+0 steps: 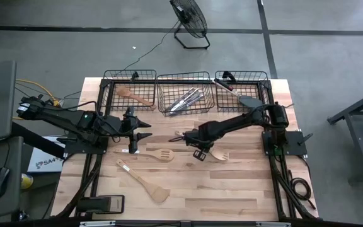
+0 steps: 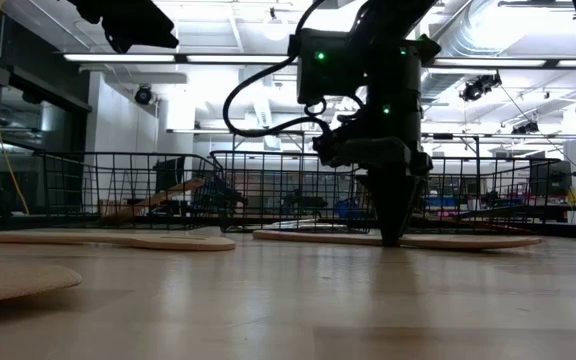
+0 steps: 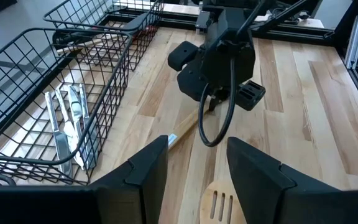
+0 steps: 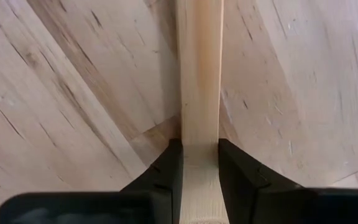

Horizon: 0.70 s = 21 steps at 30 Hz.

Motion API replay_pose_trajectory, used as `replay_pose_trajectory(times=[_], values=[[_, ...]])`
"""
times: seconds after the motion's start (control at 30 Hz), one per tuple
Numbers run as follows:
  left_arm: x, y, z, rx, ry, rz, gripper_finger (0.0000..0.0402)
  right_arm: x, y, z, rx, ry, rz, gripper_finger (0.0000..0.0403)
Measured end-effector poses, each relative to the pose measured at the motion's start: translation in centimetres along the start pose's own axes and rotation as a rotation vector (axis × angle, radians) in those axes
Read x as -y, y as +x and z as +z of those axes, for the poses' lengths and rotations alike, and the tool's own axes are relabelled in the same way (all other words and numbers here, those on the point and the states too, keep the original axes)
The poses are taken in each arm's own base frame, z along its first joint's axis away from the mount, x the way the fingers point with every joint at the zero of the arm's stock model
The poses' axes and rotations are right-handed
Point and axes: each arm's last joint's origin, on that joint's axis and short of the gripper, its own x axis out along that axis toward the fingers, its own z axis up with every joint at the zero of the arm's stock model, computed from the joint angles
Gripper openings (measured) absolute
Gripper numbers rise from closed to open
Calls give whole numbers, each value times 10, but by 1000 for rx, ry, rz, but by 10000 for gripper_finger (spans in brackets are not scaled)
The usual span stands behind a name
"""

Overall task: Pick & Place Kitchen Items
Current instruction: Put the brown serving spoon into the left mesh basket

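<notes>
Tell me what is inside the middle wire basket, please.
The middle wire basket holds several silver metal knives, lying together on its floor. The left wrist view shows them too. Whether anything lies beneath them is hidden.

1. Only legible text: a white box (image 1: 43, 162) on the floor by the desk's (image 1: 232, 189) left edge, high view. It carries dark lettering starting "SA4"; the rest is cut off by the frame leg.
2. A small white-and-blue sticker on a wooden handle (image 3: 180, 132), left wrist view, is too small to read.
3. No other readable text, numbers or signs.
</notes>
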Motion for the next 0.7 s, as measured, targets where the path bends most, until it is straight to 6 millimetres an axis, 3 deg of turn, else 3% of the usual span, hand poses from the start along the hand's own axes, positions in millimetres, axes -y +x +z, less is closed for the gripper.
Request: replay_pose_trajectory(times=[0.33,0.7], values=[[0,0,0,0,-7,0,163,-7,-4,-4,-13,-34,-25,70],[0,0,0,3,-23,0,163,-17,-22,-4,-73,-128,-33,70]])
